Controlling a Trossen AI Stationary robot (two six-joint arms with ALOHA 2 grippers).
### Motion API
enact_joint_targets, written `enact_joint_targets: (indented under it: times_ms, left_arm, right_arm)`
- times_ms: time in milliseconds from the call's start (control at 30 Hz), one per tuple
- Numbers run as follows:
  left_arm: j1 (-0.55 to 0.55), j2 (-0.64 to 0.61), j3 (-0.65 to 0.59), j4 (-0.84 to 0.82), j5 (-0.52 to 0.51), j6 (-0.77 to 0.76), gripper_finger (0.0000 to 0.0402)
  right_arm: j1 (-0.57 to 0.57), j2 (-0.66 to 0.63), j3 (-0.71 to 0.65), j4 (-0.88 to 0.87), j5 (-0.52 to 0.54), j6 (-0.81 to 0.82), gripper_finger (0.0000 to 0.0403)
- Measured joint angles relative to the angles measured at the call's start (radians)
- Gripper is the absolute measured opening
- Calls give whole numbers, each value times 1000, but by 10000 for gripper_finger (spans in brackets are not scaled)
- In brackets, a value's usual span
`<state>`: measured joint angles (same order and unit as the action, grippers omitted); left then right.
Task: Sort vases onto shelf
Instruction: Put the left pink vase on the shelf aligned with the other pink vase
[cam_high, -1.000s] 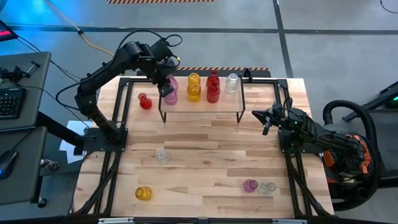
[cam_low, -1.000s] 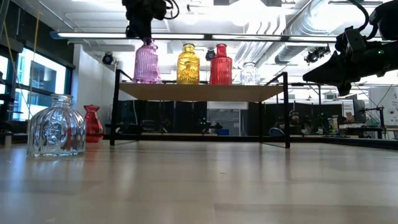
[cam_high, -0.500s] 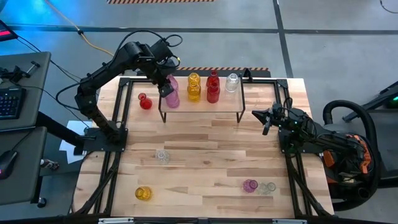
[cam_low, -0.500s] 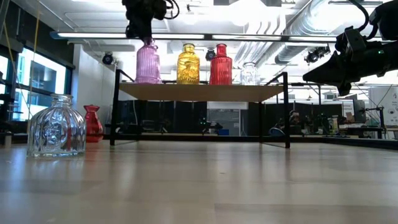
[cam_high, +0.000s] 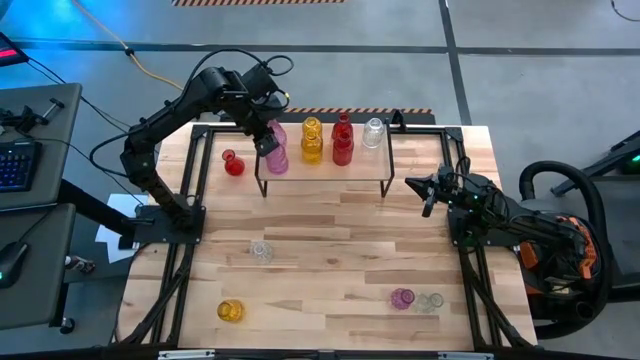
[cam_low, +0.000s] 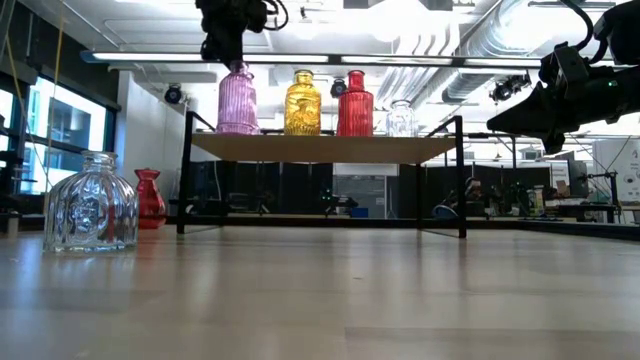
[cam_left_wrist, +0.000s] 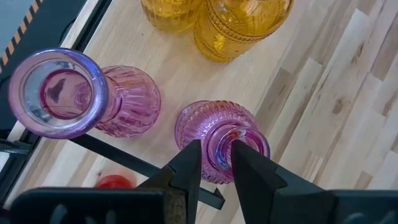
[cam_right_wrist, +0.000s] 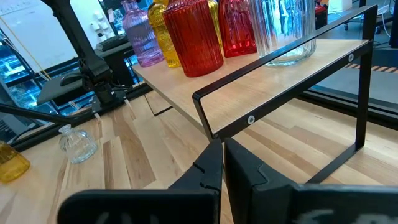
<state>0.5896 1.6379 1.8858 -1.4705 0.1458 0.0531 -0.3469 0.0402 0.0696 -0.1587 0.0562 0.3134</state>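
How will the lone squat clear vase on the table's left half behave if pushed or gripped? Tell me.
The clear vase looks squat and wide-based, so a push would probably slide it on the tabletop rather than tip it. It appears to be glass: likely rigid, fragile, fairly heavy for its size. Its glossy surface may slip.

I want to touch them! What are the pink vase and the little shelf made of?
The pink vase looks like shiny, ribbed, tinted glass: the wood shows through it and light glints on its rim. The shelf looks like pale, matte wood on top, with visible grain, on thin black legs that are probably painted metal.
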Motion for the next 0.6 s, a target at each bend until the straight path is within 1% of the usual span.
enact_joint_targets:
  times_ms: [600]
  left_arm:
    - [0,0,0,4,-73,-15,76]
  right_arm:
    - [0,0,0,0,0,0,0]
